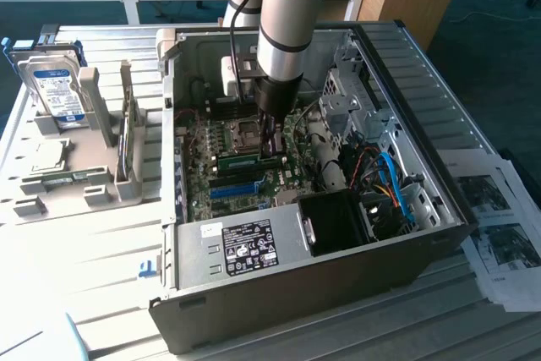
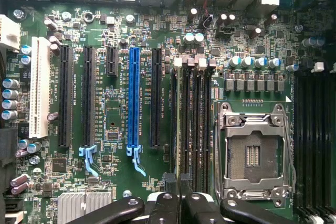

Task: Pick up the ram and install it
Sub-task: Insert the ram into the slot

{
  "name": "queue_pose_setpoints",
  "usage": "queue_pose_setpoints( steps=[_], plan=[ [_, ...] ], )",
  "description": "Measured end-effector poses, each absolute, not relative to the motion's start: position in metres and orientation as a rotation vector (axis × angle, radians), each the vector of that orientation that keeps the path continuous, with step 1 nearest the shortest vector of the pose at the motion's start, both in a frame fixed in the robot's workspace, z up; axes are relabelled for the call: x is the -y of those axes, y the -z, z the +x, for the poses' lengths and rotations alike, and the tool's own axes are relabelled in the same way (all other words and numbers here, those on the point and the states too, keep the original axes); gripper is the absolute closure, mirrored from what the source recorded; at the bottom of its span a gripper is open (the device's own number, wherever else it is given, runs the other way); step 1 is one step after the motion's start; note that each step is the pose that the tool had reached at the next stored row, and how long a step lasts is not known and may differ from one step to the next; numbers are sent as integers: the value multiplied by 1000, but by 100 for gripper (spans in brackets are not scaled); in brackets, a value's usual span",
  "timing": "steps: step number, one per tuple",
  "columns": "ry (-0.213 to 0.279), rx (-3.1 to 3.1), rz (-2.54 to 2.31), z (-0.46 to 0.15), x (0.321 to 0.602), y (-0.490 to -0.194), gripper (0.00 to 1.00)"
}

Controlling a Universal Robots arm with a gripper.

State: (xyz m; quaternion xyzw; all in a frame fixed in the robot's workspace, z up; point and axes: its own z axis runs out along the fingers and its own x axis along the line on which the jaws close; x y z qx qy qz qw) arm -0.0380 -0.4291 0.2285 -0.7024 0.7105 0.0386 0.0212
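Inside the open computer case, your arm's gripper hangs low over the motherboard. Its jaws are drawn nearly together, pinching the ram by its thin upper edge.

The green stick stands on edge directly beneath the jaws. It runs out from between them along the bank of black memory slots, though you cannot tell here whether it is seated in its slot.

Just beside the jaws on one side sits the open processor socket with its metal frame. On the other side, a little further off, are the long blue expansion slot and, beyond it, the white slot.

In the exterior view, the labelled power supply lies well in front of the jaws, at the case's closer edge. Well apart from them, outside the case toward the exterior view's left, a silver hard drive stands upright in a grey holder. Printed sheets lie on the table beyond the case's far wall, toward the exterior view's right.
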Motion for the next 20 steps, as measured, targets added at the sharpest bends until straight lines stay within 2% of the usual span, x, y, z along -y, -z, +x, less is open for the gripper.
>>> queue_pose_setpoints(
  steps=[20],
  plan=[
    [-115,-2200,-2175,-38,429,-224,88]
  ],
)
